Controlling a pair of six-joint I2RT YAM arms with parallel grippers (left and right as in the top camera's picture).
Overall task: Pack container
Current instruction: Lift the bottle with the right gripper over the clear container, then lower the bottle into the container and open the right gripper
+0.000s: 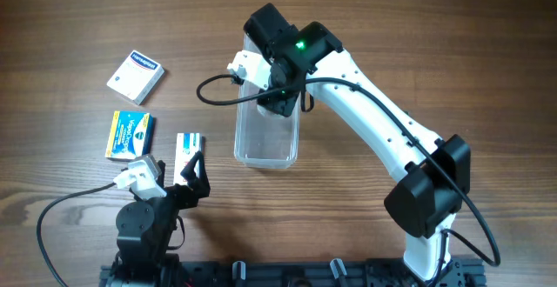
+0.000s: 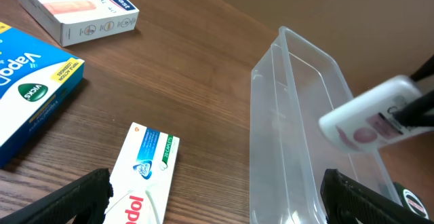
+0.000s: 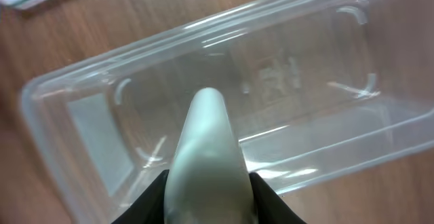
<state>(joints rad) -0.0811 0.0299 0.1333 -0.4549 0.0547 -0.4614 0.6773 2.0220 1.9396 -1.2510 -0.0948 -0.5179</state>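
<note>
Clutching a white plastic tube [image 3: 207,156] above the long clear plastic container [image 1: 261,143], the right claw [image 1: 280,96] may drop it askew; left claw [image 2: 217,207] gapes.

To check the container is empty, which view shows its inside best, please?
Right wrist: it looks straight into the container, bare inside, only the held white item in front. Left wrist sees it obliquely; overhead, the right arm covers its far end.

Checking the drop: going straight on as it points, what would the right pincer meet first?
Probably the floor of the container, the white tube it grips touching before the right pincer itself.
</note>
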